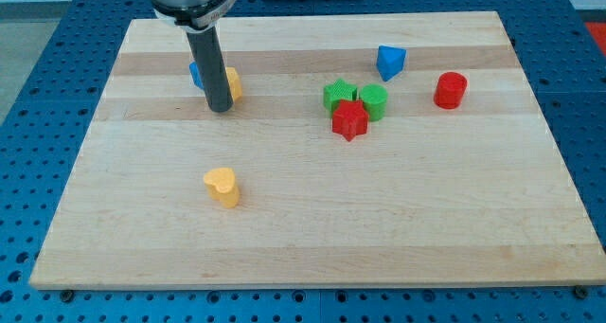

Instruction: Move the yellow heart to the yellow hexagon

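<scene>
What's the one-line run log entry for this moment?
my tip: beside yellow hexagon | yellow heart: apart, toward the view's bottom | contact with heart: none

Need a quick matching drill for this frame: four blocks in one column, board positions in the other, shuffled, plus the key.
Column 1
1. yellow heart
2. yellow hexagon
3. red cylinder
4. blue block

Column 2
A. farthest toward the view's right
B. alone, toward the view's bottom left of the board
C. partly hidden behind the rod, just right of my tip
D. above and to the right of the green and red cluster

Pairs: 1-B, 2-C, 3-A, 4-D
</scene>
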You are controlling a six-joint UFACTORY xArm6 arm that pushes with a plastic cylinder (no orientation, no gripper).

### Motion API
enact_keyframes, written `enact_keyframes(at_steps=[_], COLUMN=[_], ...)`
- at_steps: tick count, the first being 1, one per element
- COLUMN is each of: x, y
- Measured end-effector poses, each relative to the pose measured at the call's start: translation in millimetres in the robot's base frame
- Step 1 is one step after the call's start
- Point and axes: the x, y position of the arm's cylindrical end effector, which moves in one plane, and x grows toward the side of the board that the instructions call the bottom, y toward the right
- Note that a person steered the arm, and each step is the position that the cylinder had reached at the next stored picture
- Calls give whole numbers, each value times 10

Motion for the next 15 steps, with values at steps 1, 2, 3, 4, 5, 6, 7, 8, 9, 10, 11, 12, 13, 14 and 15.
enact_keyframes(at_steps=[1,2,3,4,5,6,7,8,9,10,11,12,13,14,15], x=[251,283,724,1232,1406,1930,2041,2168,2098,2040,1656,1632,1608,1024,535], y=[293,490,741,746,746,779,775,641,391,390,390,188,61,61,61])
